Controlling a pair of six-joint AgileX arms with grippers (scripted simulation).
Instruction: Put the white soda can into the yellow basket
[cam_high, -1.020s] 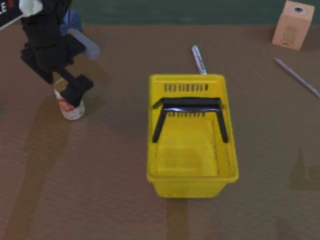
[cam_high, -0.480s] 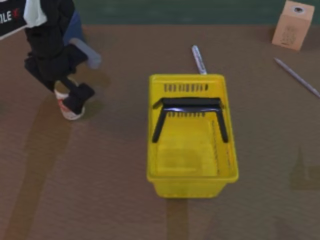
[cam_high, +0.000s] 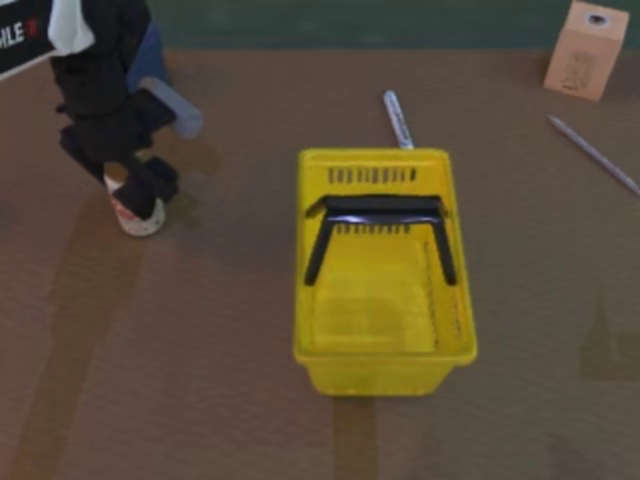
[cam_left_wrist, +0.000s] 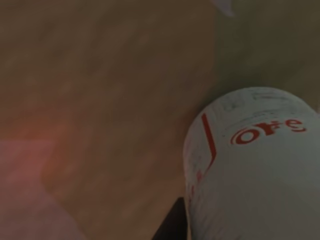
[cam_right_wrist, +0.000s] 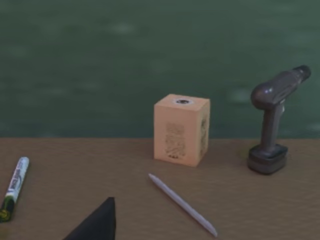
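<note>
Far left of the table: the left gripper (cam_high: 140, 190) is down over the white soda can (cam_high: 135, 215), which stands on the table well apart from the yellow basket (cam_high: 385, 345) at centre. In the left wrist view the can (cam_left_wrist: 255, 170) fills the corner, one dark finger (cam_left_wrist: 172, 225) beside its side wall. Fingers look to be straddling the can, but whether they're clenched on it or only around it I can't tell: the top view hides the contact.

To do the grasp well, I'd say: squeeze at mid-height, fingers square to the can, confirm firm hold before any lift. Then lift straight up, high enough to clear the basket rim and the black handle (cam_high: 380, 215) folded across the back half, and carry rightward to the open front half. Release low so it doesn't bounce or tip.

Right side: pen (cam_high: 592, 152), box (cam_high: 586, 48) by the back edge, out of the way. Right arm's parked there; in its wrist view just one dark tip shows, so no saying how its fingers stand.
</note>
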